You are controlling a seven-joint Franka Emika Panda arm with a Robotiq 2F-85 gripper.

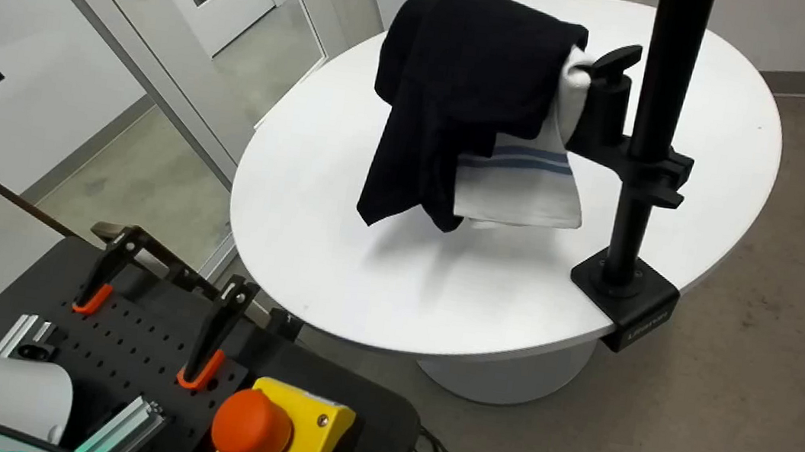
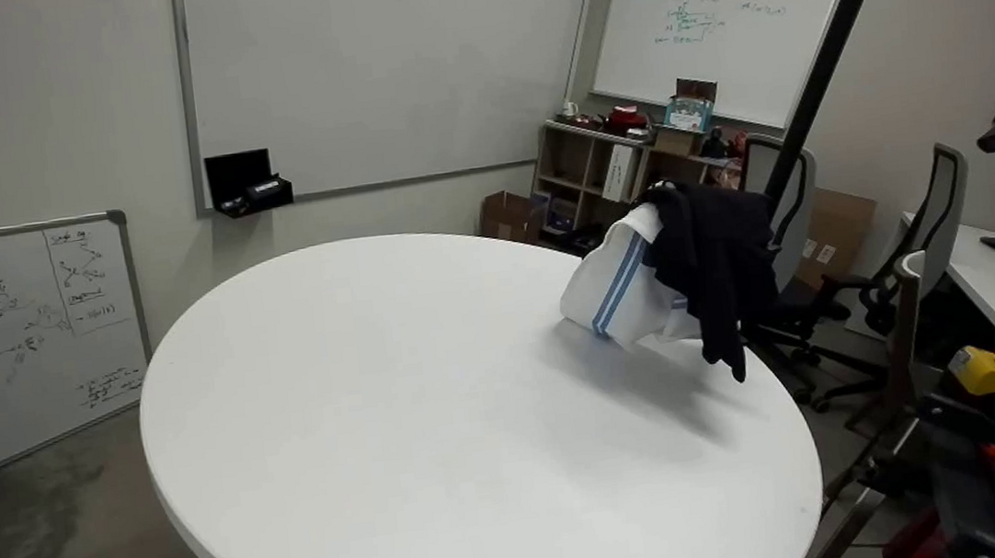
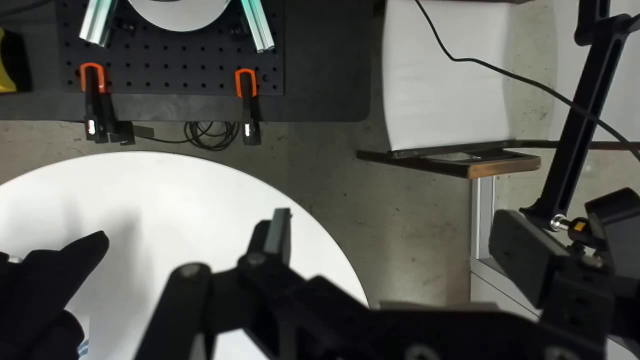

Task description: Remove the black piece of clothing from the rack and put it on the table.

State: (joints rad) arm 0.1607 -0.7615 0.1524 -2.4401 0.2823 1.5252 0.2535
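Black, wrinkled fabric clothing [image 1: 460,72] hangs from the black metal post-and-arm rack [image 1: 654,126], over a blue-striped white towel [image 1: 517,198], above the round white desk [image 1: 309,237]. The black two-fingered gripper [image 3: 395,232] is spread and empty; lifting off and laying down seemingly both remain.

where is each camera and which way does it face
An exterior view: high, cart nearest, facing down at the table; likely the robot's base shows.
An exterior view: above table height, facing whiteboards; no clear robot part.
Wrist view: on the wrist, facing down at cart and table; open hand shows, likely the base too.
Both exterior views share table, rack, black clothing, towel.
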